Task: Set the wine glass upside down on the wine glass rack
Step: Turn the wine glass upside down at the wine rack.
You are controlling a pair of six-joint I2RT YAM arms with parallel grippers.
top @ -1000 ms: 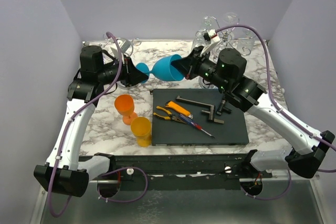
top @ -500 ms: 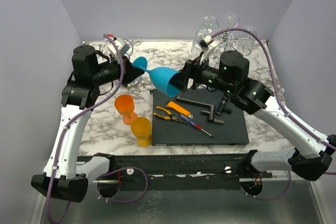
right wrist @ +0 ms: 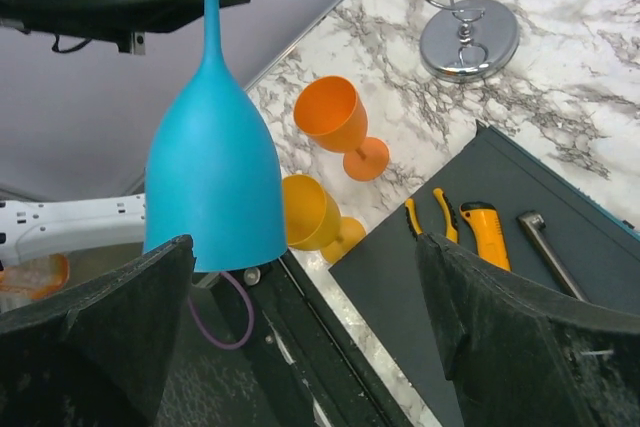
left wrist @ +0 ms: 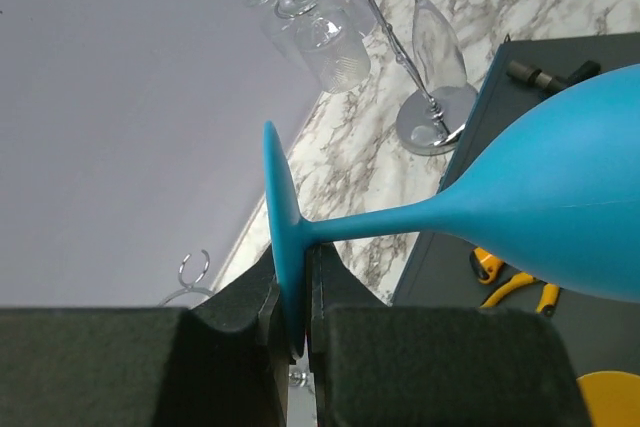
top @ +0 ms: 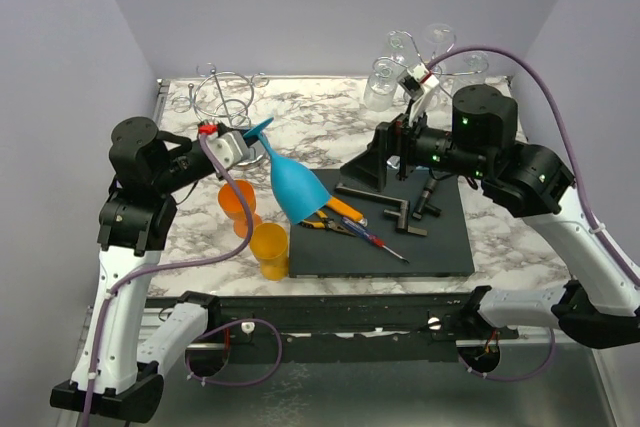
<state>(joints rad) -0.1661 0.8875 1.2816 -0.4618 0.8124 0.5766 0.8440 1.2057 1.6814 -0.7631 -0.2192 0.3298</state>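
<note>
The blue wine glass (top: pixel 296 190) hangs bowl-down and tilted over the left edge of the dark tray, foot uppermost. My left gripper (top: pixel 240 140) is shut on its round foot (left wrist: pixel 280 217), the rim pinched between the two pads (left wrist: pixel 293 292). The bowl (right wrist: pixel 210 187) is free of my right gripper (top: pixel 385 157), which stands wide open to the right of it with nothing between its fingers (right wrist: pixel 310 347). An empty chrome wine glass rack (top: pixel 222 92) stands at the back left, its base (right wrist: pixel 468 37) on the marble. A second rack (top: pixel 430 62) at the back right carries clear glasses (left wrist: pixel 330 17).
An orange glass (top: pixel 238 202) and a yellow glass (top: pixel 269 247) stand on the marble to the left of the blue bowl. The dark tray (top: pixel 440 247) holds pliers, a yellow knife (top: pixel 340 207), a screwdriver and metal keys (top: pixel 400 209). Grey walls close in both sides.
My right gripper let go of the blue bowl, opened wide and drew back to the right. The left arm rose and moved slightly leftward, swinging the glass from level to bowl-down.
</note>
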